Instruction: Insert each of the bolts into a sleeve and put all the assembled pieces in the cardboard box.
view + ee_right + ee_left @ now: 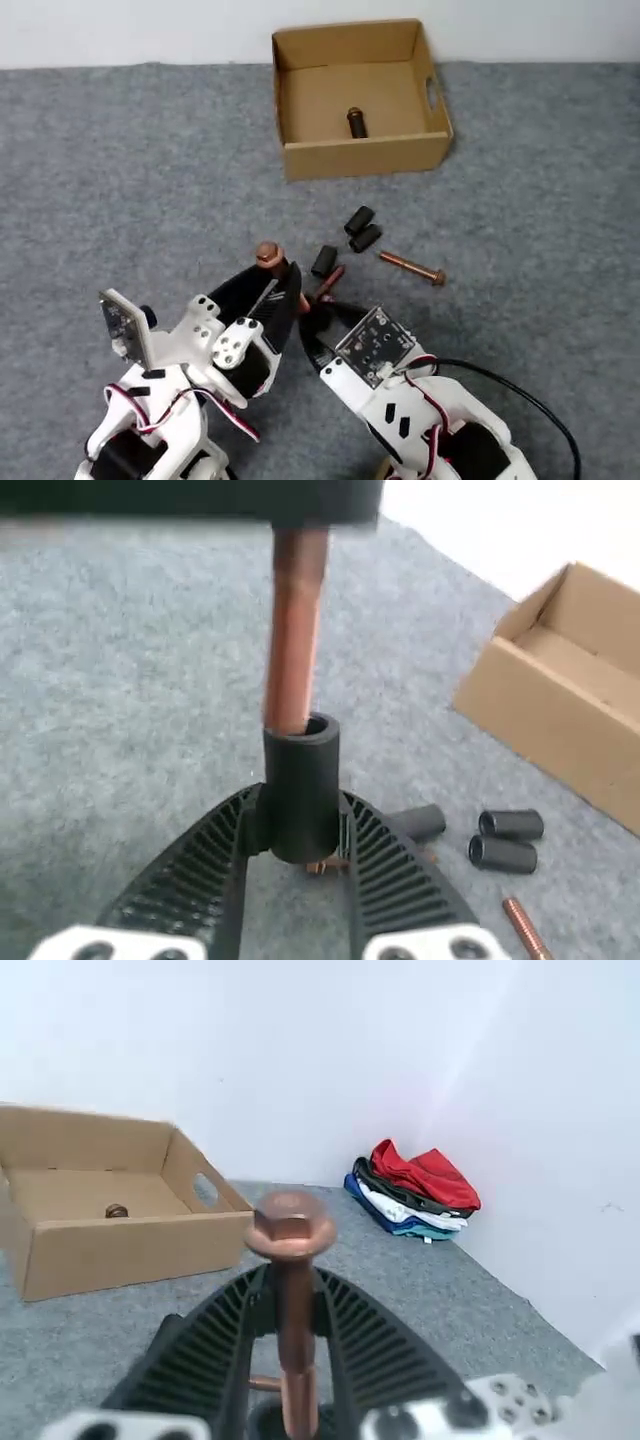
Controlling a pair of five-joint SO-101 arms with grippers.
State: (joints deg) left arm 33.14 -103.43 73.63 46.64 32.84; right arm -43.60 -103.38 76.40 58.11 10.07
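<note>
Grey carpet (120,170) runs up to a white wall (300,1050), where a cardboard box (365,157) sits open with one assembled piece (356,122) lying near the middle of its floor. Folded clothes (412,1192) in red, black, white and blue are stacked against the wall off to one side of the box.

Closer in, two white robot arms stand side by side facing the box. The left gripper (290,1310) is clamped on a copper bolt (291,1250), held upright by its shaft with the hexagonal head on top, clear above the black fingers. The right gripper (300,825) is closed around a black sleeve (300,780), also upright, directly under that bolt. The shaft's lower end stands at the sleeve's open mouth; how deep it sits cannot be told.

Between the arms and the box, three spare sleeves lie on the carpet: a far sleeve (359,220) touching a middle sleeve (365,238) side by side, and a near sleeve (324,261) a little closer to the arms. A second bolt (330,283) lies just beside the near sleeve, partly hidden by the grippers. A third bolt (411,267) lies alone to the right, its head at the end farther from the sleeves.
</note>
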